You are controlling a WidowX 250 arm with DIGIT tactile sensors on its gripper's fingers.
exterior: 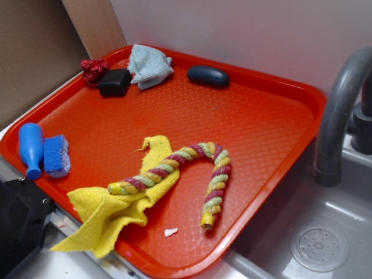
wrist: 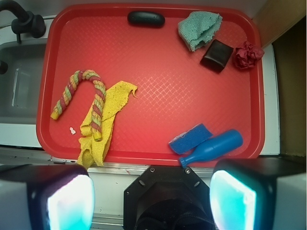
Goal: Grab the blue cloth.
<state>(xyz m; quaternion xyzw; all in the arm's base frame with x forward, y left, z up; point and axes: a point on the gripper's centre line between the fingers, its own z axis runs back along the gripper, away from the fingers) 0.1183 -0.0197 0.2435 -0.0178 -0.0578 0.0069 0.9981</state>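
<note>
Wrist view, nearest the lens: gripper (wrist: 152, 199), its two fingers spread wide at the bottom corners, nothing between them; jaws open, hovering off the near edge of the red tray (wrist: 153, 72).

Left to right across the tray in that view:
- 9 o'clock: twisted rope toy (wrist: 81, 98), hook-shaped, yellow-green-maroon strands. One end lies on the yellow cloth (wrist: 103, 124), which spills over the near rim at about 7 o'clock. A small white scrap (wrist: 72, 130) sits just beside the rope's other end.
- 12 o'clock, by the far rim: dark oval object (wrist: 146, 18), alone.
- 5 o'clock: bright blue ridged sponge (wrist: 190, 138) touching a blue bottle (wrist: 214, 146) lying on its side.
- 1 o'clock, far corner: the blue cloth (wrist: 199, 28), pale, fuzzy, bunched. Its lower edge touches a black block (wrist: 217, 55); a crumpled red scrap (wrist: 247, 54) sits just beside that block.

Exterior view: grey faucet (exterior: 340, 116) and sink (exterior: 314, 232) beside the tray.
</note>
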